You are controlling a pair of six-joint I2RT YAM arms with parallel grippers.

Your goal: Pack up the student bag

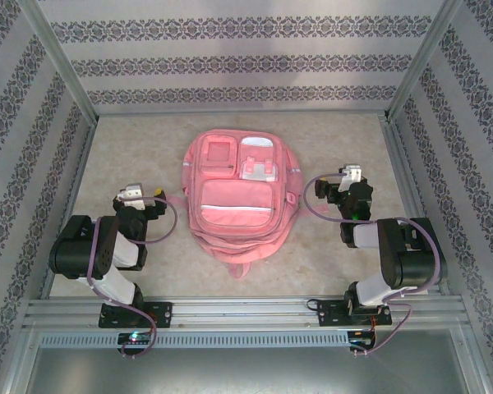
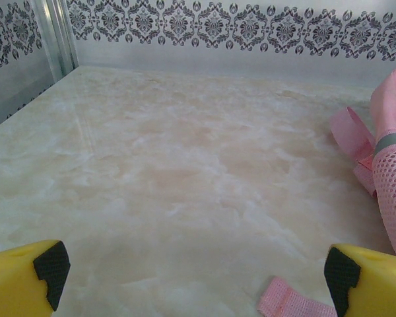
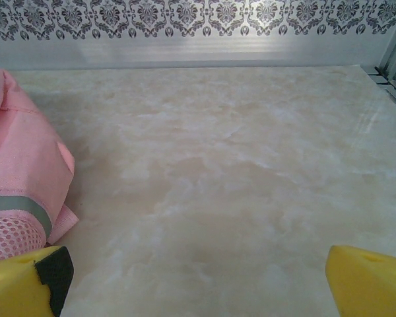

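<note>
The student bag (image 1: 237, 197), a large pink backpack with front pockets and a pale strip, lies flat in the middle of the table. Its mesh side pocket and a strap show at the right edge of the left wrist view (image 2: 391, 191), and its side with a grey strip at the left of the right wrist view (image 3: 20, 178). My left gripper (image 1: 152, 195) sits just left of the bag, open, with bare table between its yellow fingers (image 2: 23, 277). My right gripper (image 1: 333, 185) sits just right of the bag, open and holding nothing, its fingers (image 3: 363, 281) wide apart.
A loose pink strap end (image 2: 287, 302) lies on the table near my left gripper's right finger. Patterned walls with metal frame posts (image 1: 66, 82) enclose the marble-look table (image 1: 131, 148) on three sides. A metal rail (image 1: 246, 312) carries both arm bases at the near edge.
</note>
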